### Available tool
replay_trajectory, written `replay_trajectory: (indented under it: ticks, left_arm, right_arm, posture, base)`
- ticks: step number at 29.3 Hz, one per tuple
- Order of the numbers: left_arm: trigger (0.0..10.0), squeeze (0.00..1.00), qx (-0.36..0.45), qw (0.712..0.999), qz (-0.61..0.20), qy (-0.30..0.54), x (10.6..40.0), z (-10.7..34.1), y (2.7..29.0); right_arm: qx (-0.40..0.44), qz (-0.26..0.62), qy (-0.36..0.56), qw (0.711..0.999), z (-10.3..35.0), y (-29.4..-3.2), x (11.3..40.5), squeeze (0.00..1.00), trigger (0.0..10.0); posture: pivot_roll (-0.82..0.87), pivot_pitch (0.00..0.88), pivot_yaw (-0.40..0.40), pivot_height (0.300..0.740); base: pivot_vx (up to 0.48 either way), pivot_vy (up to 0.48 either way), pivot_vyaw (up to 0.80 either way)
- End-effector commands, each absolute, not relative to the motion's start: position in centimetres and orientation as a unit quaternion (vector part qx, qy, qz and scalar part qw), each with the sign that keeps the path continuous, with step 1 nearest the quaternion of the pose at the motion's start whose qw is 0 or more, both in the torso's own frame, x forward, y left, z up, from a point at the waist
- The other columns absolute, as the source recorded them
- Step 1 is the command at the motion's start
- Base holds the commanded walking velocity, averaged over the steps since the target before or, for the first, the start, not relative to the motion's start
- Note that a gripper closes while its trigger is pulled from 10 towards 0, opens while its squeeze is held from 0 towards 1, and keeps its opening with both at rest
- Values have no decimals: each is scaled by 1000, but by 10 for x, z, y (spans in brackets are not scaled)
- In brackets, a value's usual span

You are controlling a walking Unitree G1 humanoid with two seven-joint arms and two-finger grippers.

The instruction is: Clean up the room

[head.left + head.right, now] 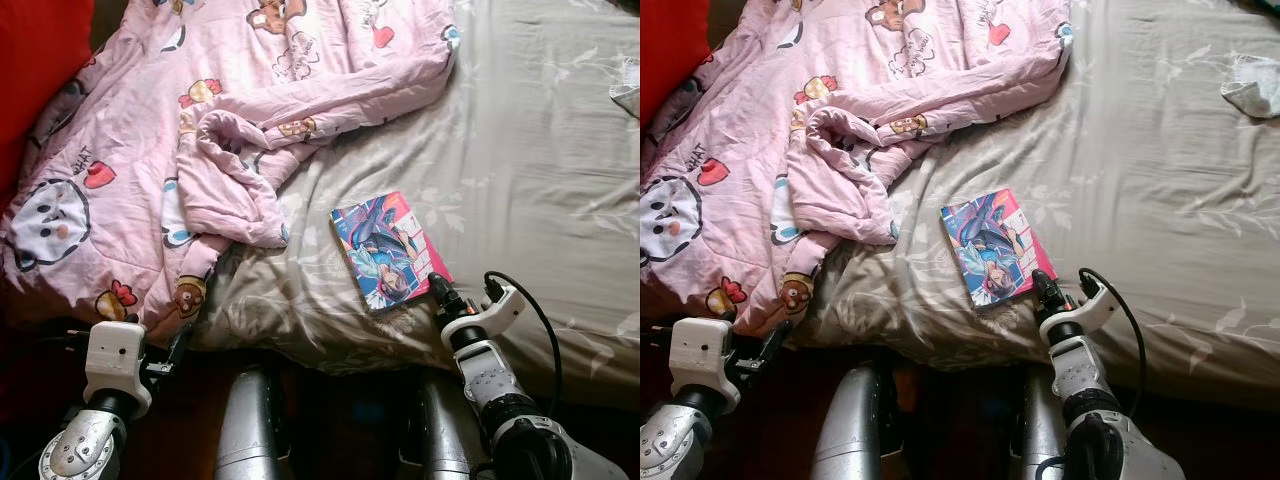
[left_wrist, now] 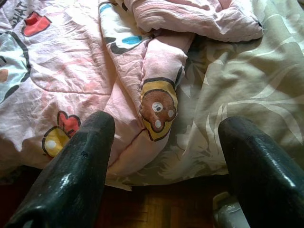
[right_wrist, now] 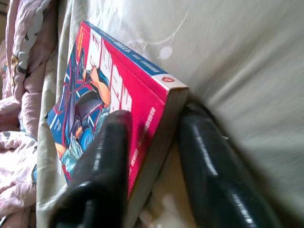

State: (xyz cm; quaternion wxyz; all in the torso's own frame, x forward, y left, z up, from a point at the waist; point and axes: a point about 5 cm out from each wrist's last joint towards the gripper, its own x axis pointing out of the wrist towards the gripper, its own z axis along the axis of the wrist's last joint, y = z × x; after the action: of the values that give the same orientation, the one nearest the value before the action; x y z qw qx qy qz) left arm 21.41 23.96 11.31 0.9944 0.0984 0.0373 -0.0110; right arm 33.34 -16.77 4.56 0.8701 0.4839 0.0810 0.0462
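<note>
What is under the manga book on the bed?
The book lies on the grey-green leaf-print sheet. At its near corner, one finger of the right end effector slips beneath it, the other on the cover. Whatever else lies under the book is covered.

The bed (image 1: 540,150) wears a grey leaf-print sheet; a rumpled pink cartoon quilt (image 1: 200,130) covers its left side; a manga book (image 1: 390,250) lies near the front edge
</note>
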Motion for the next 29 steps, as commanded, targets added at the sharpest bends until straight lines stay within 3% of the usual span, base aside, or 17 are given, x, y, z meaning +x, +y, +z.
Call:
replay_trajectory:
  ticks: [1, 9, 15, 22, 29]
  left_arm:
    - [10000, 0, 105, 993, 5, 63, 207, 106, 251]
    - [10000, 0, 105, 993, 16, 56, 219, 101, 252]
    - [10000, 0, 96, 993, 29, 58, 232, 89, 250]
    - [10000, 0, 75, 994, 49, 63, 244, 71, 244]
    - [10000, 0, 59, 994, 67, 60, 252, 60, 242]
  right_arm:
    - [500, 82, 140, 851, 30, -136, 323, 0, 0]
    - [461, 122, 102, 873, 36, -141, 323, 0, 0]
    - [424, 103, 83, 896, 32, -158, 318, 0, 0]
    - [378, 2, 27, 925, 37, -198, 314, 0, 0]
    - [293, 21, -14, 956, 53, -203, 317, 0, 0]
  posture:
    - [338, 369, 150, 589]
    - [305, 306, 115, 589]
    - [248, 251, 79, 589]
    - [179, 163, 17, 589]
    - [146, 103, -19, 589]
  base:
    - [0, 0, 0]
    - [0, 0, 0]
    - [0, 0, 0]
    - [0, 0, 0]
    - [0, 0, 0]
